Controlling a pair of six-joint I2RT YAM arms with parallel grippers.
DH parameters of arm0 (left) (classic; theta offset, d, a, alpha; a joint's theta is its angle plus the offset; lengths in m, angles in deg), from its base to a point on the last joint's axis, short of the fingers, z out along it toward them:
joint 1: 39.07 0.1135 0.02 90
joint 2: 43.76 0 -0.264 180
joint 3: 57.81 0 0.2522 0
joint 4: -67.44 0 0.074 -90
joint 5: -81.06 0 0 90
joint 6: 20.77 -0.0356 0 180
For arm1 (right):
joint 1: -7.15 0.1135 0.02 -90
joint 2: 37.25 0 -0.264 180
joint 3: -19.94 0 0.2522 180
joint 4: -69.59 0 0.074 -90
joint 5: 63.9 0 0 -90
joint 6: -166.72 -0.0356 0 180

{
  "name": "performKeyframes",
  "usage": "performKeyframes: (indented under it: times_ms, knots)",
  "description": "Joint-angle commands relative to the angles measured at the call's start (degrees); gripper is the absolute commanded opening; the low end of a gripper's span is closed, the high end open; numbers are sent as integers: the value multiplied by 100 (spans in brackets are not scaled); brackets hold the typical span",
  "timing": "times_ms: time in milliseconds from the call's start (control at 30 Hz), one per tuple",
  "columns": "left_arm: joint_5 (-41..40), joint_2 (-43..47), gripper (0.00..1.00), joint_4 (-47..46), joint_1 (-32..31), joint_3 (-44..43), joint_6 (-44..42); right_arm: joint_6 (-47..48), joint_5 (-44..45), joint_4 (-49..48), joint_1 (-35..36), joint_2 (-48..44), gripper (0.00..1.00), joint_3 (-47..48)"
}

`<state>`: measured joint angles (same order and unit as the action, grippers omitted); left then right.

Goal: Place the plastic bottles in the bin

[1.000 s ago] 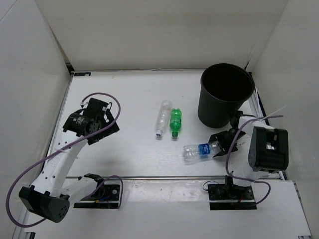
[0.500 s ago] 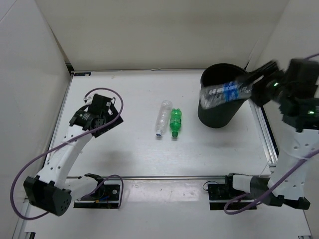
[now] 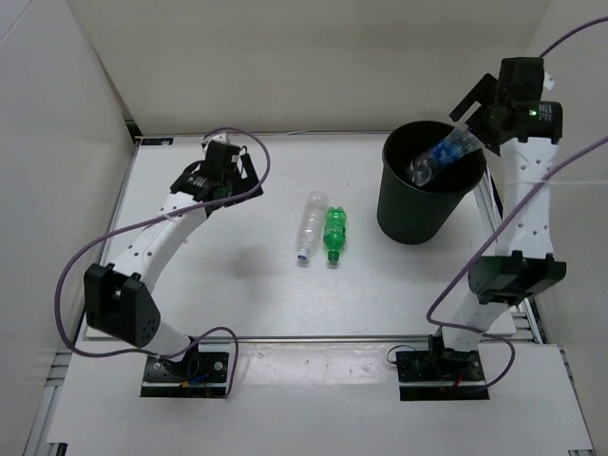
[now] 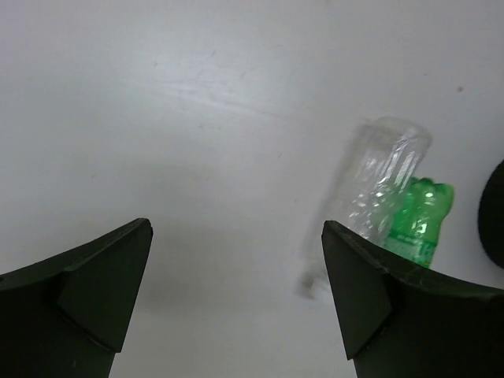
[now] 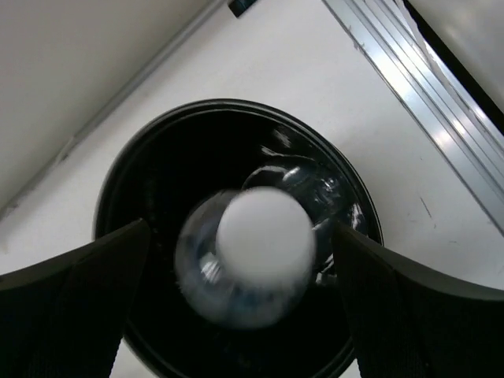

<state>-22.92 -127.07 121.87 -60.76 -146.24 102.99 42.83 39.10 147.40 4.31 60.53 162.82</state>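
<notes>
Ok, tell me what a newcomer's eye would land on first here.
First the blue-labelled bottle, tilted and blurred in the mouth of the black bin at the far right, just below the open right gripper. Next come the clear bottle and green bottle lying side by side mid-table, with the open left gripper off to their left.

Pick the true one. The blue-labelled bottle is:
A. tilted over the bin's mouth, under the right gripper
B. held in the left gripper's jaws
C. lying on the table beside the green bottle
A: the blue-labelled bottle is tilted in the mouth of the bin, below the right gripper, whose jaws are spread wide and clear of it.
</notes>
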Motion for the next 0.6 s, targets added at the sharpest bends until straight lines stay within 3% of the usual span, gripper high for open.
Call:
performKeyframes:
  times_ms: [0, 133, 433, 567]
  knots:
    - [325, -369, 100, -497, -194, -722, -545, 409, 291, -244, 81, -206, 100, 245]
    - [877, -1124, 100, -779, -327, -1084, -782, 339, 152, -174, 81, -425, 100, 324]
    - [2600, -2066, 100, -1570, -388, -1032, -1328, 163, -682, 151, 529, -1630, 100, -1493]
    - [3127, -2618, 100, -1798, -441, -1285, -1407, 163, -737, 484, 529, -1736, 100, -1688]
